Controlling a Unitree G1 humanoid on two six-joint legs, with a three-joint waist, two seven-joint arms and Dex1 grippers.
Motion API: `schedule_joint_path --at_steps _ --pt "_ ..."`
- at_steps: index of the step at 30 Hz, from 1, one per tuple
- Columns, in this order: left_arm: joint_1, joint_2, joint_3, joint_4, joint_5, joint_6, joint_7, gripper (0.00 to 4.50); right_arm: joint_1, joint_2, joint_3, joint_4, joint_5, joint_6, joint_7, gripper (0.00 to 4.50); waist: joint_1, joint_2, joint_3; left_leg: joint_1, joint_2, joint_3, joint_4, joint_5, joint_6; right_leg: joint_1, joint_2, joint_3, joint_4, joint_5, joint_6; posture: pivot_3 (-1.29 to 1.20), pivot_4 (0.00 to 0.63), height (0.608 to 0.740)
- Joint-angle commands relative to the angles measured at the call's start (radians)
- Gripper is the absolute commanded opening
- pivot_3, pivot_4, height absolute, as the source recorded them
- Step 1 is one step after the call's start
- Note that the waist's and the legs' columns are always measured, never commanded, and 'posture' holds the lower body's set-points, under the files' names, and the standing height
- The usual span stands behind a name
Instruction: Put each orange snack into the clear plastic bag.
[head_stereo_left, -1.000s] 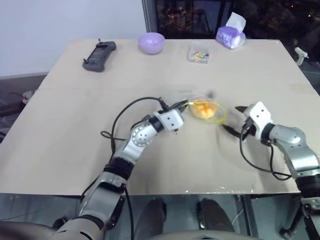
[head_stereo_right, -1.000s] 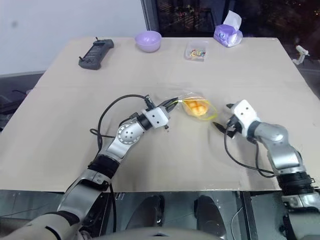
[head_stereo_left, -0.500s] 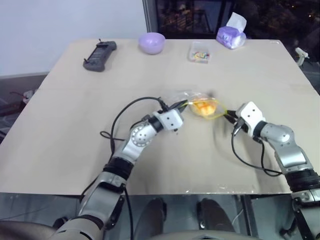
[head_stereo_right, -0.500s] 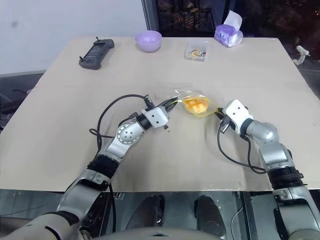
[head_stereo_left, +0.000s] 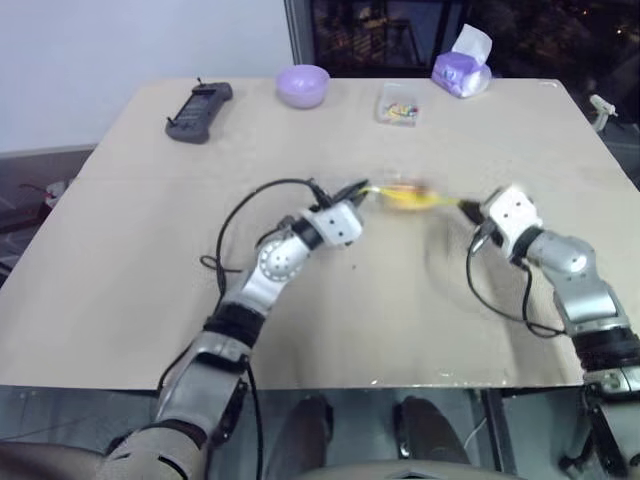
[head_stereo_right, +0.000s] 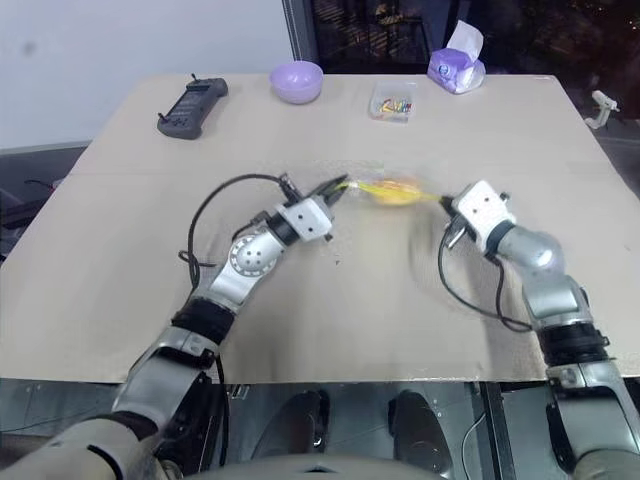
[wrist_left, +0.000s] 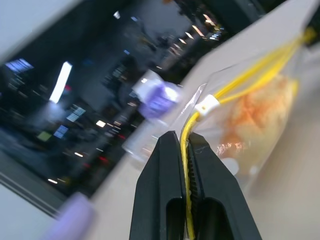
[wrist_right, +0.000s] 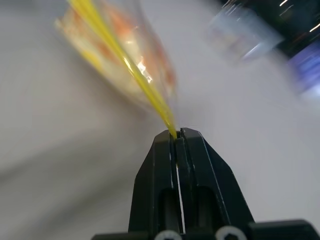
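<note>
Both end effectors, L (wrist_left: 186, 145) & R (wrist_right: 176, 134), clamp clear plastic bag (wrist_left: 240, 105) seal strip w/ orange snack (wrist_left: 252, 117) inside

Free room and obstacles: the clear plastic bag (head_stereo_left: 405, 193), strung between the left gripper (head_stereo_left: 362, 189) and right gripper (head_stereo_left: 468, 207), bars the table's (head_stereo_left: 150, 260) middle; near and left parts lie open; the far edge carries a remote (head_stereo_left: 198, 112), purple bowl (head_stereo_left: 303, 85), small clear box (head_stereo_left: 397, 103) and tissue pack (head_stereo_left: 461, 70), with passable gaps between.
</note>
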Motion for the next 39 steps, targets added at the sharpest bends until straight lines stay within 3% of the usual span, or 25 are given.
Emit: schedule_joint_path --at_steps 1,11,15,18,23,29,32,39 --pt "-0.148 0.022 0.067 0.009 -0.012 -0.023 0.062 0.0 -0.116 -0.049 -0.127 -0.003 0.003 -0.065 -0.101 0.03 0.001 0.0 0.001 -0.001 0.0 0.0 0.0 0.0 0.0 0.0 0.0 0.0 0.0 0.0 0.0 0.0 0.15 0.74" --pt "-0.161 0.022 0.028 0.085 0.017 -0.084 0.066 0.0 -0.106 -0.064 -0.092 -0.068 0.001 -0.034 -0.059 0.03 -0.004 0.0 0.0 -0.004 0.0 0.001 -0.004 0.002 -0.004 -0.003 -0.001 0.0 -0.007 0.0 0.0 0.0 0.15 0.74" --pt "-0.093 0.015 0.011 0.06 -0.007 -0.083 0.014 0.0 -0.048 -0.087 -0.057 -0.144 -0.01 0.016 0.016 1.29 -0.004 0.0 0.0 -0.005 0.0 0.0 -0.003 0.002 -0.004 -0.003 -0.001 0.0 -0.006 0.0 0.0 0.0 0.15 0.74" --pt "-0.069 0.018 0.015 0.027 -0.009 -0.075 0.0 0.0 -0.037 -0.107 -0.045 -0.203 -0.011 0.063 0.058 2.81 -0.004 0.001 0.001 -0.005 0.0 0.0 -0.003 0.002 -0.004 -0.003 -0.001 0.0 -0.005 0.0 0.0 0.0 0.15 0.74" --pt "-0.073 0.038 0.019 0.004 0.009 -0.061 -0.013 0.0 -0.036 -0.143 0.018 -0.298 -0.044 0.103 0.144 2.81 -0.003 0.001 0.001 -0.004 -0.001 0.0 -0.001 0.0 0.0 -0.003 -0.001 -0.001 -0.002 0.0 0.0 0.0 0.15 0.74" --pt "-0.072 0.049 0.003 -0.046 0.026 -0.047 -0.032 0.0 -0.081 -0.067 0.1 -0.46 0.019 0.246 0.227 2.81 -0.007 0.001 0.001 -0.003 0.0 0.0 0.0 0.0 0.0 -0.003 -0.001 0.0 -0.001 0.0 0.0 0.0 0.15 0.74" --pt "-0.074 0.061 -0.019 -0.082 0.07 -0.038 -0.042 0.0 -0.17 0.014 0.177 -0.416 -0.027 0.238 0.211 2.81 -0.005 0.001 0.001 -0.004 -0.001 0.0 0.002 0.0 0.0 -0.003 -0.001 -0.001 -0.001 0.0 0.0 0.0 0.15 0.74" --pt "-0.076 0.098 -0.03 -0.133 0.125 0.008 -0.064 0.0 -0.247 0.059 0.21 -0.34 -0.085 0.159 0.201 2.81 -0.002 0.001 0.001 -0.005 -0.001 -0.002 0.003 0.0 -0.001 -0.003 -0.001 -0.002 0.0 0.0 0.0 0.0 0.15 0.74"
